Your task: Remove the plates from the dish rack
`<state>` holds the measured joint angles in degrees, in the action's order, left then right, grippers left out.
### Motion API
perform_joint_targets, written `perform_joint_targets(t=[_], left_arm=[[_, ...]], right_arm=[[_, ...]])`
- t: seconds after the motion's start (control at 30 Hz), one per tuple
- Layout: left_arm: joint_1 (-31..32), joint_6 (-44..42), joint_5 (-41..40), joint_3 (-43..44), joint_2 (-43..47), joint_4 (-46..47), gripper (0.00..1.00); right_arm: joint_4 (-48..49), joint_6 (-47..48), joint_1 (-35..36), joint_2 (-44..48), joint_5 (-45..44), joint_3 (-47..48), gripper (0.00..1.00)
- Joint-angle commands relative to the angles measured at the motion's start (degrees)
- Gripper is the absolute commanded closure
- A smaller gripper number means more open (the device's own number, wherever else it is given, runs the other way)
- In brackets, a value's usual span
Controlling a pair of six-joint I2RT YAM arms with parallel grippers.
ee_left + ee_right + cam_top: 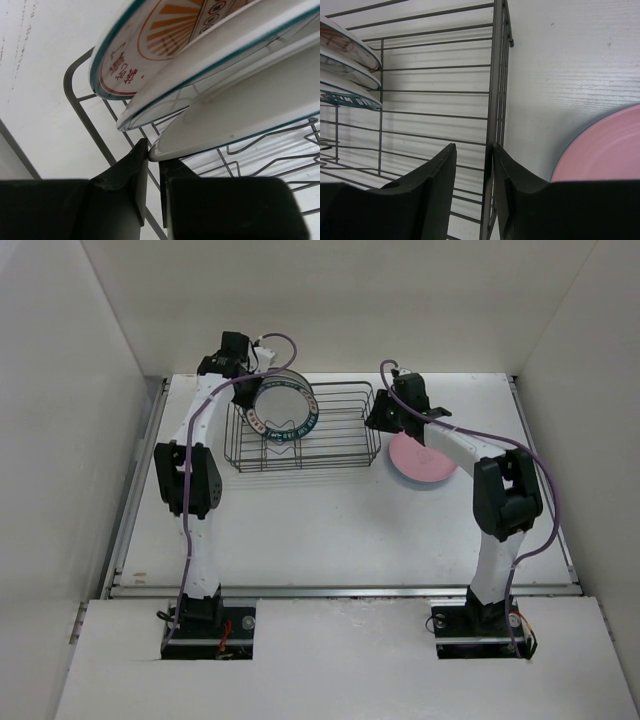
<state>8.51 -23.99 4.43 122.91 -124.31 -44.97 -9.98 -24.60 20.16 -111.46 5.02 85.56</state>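
left gripper (152,152): clenched on rim of nearest plate (250,112)
nearest plate: upright, left end of dish rack (340,387)
right gripper (474,150): ajar astride rack's right wall

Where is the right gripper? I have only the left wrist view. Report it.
Observer: The right gripper straddles the dish rack's right end wall, jaws open around the wire.
Operator: Tell me what lies beyond that wall.
Observer: A pink plate lies flat on the table, outside the rack.
Operator: My left gripper pinches the nearest plate. Give its spot in the rack.
Observer: From above, the standing plates sit at the rack's left end.
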Motion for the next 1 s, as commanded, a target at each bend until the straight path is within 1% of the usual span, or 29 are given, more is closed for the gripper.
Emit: perform_joint_targets(t=[0.0, 0.03, 0.07, 0.13, 0.23, 0.27, 0.3, 0.33, 0.37, 0.47, 0.53, 0.57, 0.6, 0.63, 0.7, 0.77, 0.87, 0.97], left_arm=[[0.7, 1.3, 3.0, -1.4, 2.2, 1.1, 1.0], [0.7, -0.1, 3.8, -1.9, 2.8, 1.1, 1.0], [0.7, -0.1, 4.5, -3.0, 3.5, 1.1, 1.0], [0.7, -0.7, 5.3, -4.2, 4.5, 2.5, 1.0], [0.7, -0.7, 6.7, -5.8, 6.1, 3.8, 1.0], [0.7, -0.7, 6.7, -5.8, 6.1, 3.8, 0.91], [0.7, -1.2, 6.7, -5.8, 6.6, 3.8, 0.74], [0.7, -1.9, 6.7, -5.8, 6.6, 4.4, 0.46], [0.7, -1.9, 6.7, -5.8, 6.6, 5.1, 0.4], [0.7, -3.2, 7.3, -5.2, 6.0, 6.5, 0.4], [0.7, -3.8, 7.8, -3.7, 5.3, 6.5, 0.47], [0.2, -3.8, 7.8, -3.2, 4.4, 6.5, 0.53], [0.2, -4.4, 9.0, -2.7, 4.3, 6.5, 0.61], [0.2, -4.4, 9.0, -2.7, 3.5, 6.5, 0.76], [0.2, -4.4, 9.6, -2.0, 2.8, 6.5, 0.87], [0.2, -2.8, 9.6, -1.5, 2.3, 6.5, 1.0], [-1.1, -0.4, 9.6, -0.9, 2.3, 6.5, 1.0], [-1.7, 0.3, 12.6, -0.9, 4.9, 5.6, 1.0]], right_arm=[[2.2, 0.1, 0.1, 0.3, 2.6, 0.3, 0.6], [2.7, 0.1, 0.1, 0.3, 2.6, 0.3, 0.62], [2.7, 0.1, 0.1, 0.3, 3.2, 0.3, 0.65], [2.7, 0.1, 0.1, 0.3, 3.9, 0.3, 0.68], [2.7, 0.1, 0.1, 0.3, 5.5, 0.3, 0.68], [2.7, 0.1, 0.1, 0.3, 5.5, 0.3, 0.68], [2.7, 0.1, 0.1, 0.3, 6.1, 0.3, 0.66], [2.7, 0.1, 0.1, 0.3, 6.1, 0.3, 0.66], [2.7, 0.6, 0.1, 0.3, 6.1, 0.3, 0.66], [2.2, 1.1, 0.1, -0.2, 5.5, 0.3, 0.66], [1.6, 1.1, 0.1, -0.2, 5.5, 0.3, 0.66], [1.6, 1.7, 0.1, -0.2, 5.5, 0.3, 0.66], [1.6, 1.7, 0.1, -0.2, 5.5, 0.3, 0.66], [1.6, 1.7, 0.1, -0.2, 5.0, 0.3, 0.66], [1.1, 1.7, 0.1, -0.8, 5.0, 0.3, 0.66], [0.5, 2.2, 0.1, -0.8, 5.0, 0.8, 0.66], [0.5, 2.2, 0.1, -0.8, 4.5, 0.8, 0.66], [0.0, 2.7, 0.1, -0.8, 5.0, 0.8, 0.66]])
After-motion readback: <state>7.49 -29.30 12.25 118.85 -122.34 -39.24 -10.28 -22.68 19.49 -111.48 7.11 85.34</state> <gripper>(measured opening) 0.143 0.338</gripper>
